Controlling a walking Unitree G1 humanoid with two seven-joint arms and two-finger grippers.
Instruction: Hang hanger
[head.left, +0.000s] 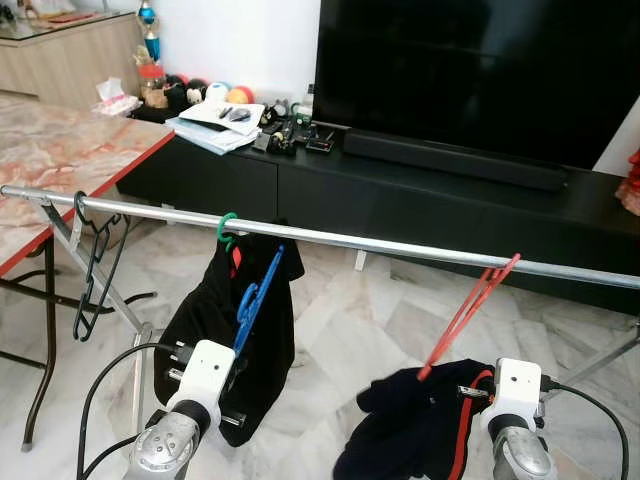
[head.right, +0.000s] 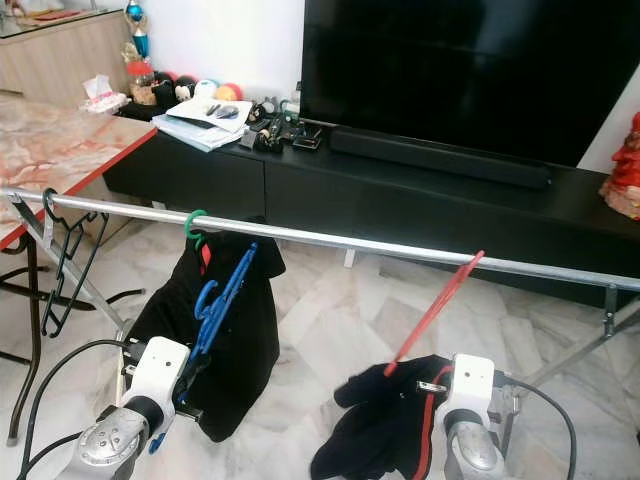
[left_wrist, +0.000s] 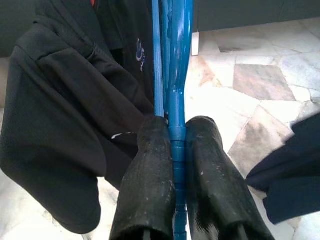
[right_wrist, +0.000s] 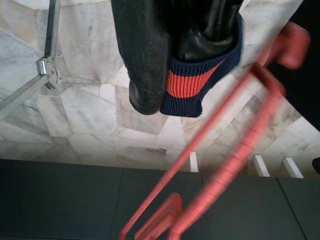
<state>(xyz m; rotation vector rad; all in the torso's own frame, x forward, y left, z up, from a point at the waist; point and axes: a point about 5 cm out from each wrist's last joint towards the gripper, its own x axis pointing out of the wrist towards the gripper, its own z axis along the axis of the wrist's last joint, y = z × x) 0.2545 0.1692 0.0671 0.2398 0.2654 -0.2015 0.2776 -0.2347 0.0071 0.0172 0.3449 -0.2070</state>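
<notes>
A silver rail (head.left: 330, 240) runs across in front of me. My left gripper (left_wrist: 177, 131) is shut on a blue hanger (head.left: 255, 295), which points up toward the rail just below it, beside a black garment (head.left: 205, 310) hung by a green hook (head.left: 227, 228). My right gripper (right_wrist: 172, 85) is shut on the red-striped cuff (right_wrist: 192, 90) of a navy garment (head.left: 410, 420). A red hanger (head.left: 470, 310) slants up from that garment, and its top reaches the rail. Whether it is hooked on the rail I cannot tell. An empty black hanger (head.left: 95, 265) hangs at the rail's left end.
A marble table (head.left: 60, 150) with a red edge stands at the left. Behind the rail are a black TV console (head.left: 420, 205) with clutter and a large TV (head.left: 470, 70). The rack's legs (head.left: 110, 290) and arm cables (head.left: 100, 390) are low down, over a marble floor.
</notes>
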